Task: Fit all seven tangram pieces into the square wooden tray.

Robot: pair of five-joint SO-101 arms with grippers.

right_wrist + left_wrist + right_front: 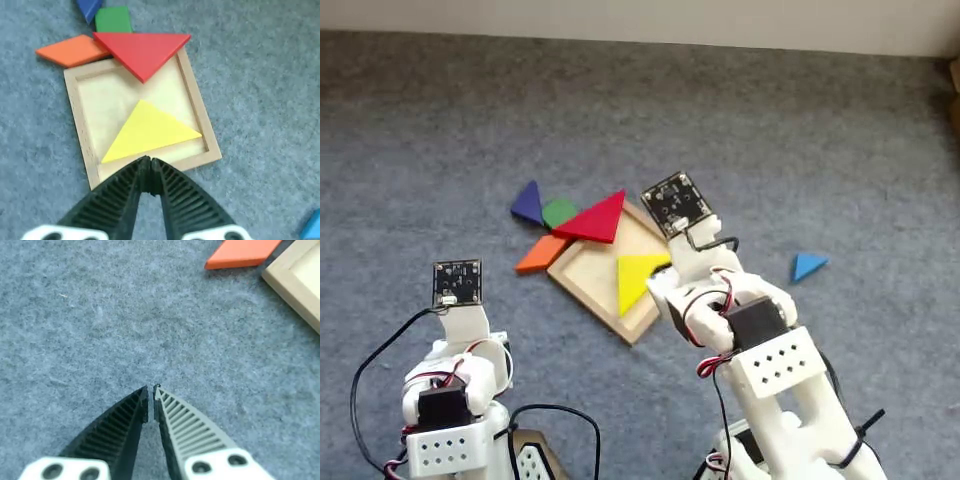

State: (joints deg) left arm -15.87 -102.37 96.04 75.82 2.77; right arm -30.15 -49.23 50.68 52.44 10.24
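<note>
The square wooden tray [588, 272] lies mid-table. A yellow triangle [150, 131] rests flat inside it. A large red triangle [142, 50] lies across the tray's far rim [196, 95], its tip pointing into the tray. Beside that rim on the carpet are an orange parallelogram [72, 50], a green square [113, 19] and a dark blue triangle [528, 202]. A light blue triangle [808, 265] lies apart on the right. My right gripper [150, 161] is shut and empty, over the tray's near rim. My left gripper [150, 390] is slightly open and empty over bare carpet, short of the orange piece [242, 252].
Grey carpet covers the whole table. The tray's corner [295, 277] shows ahead of the left gripper. The right arm's body [760, 340] reaches over the tray's right corner. Black cables [380, 360] trail by the left arm's base.
</note>
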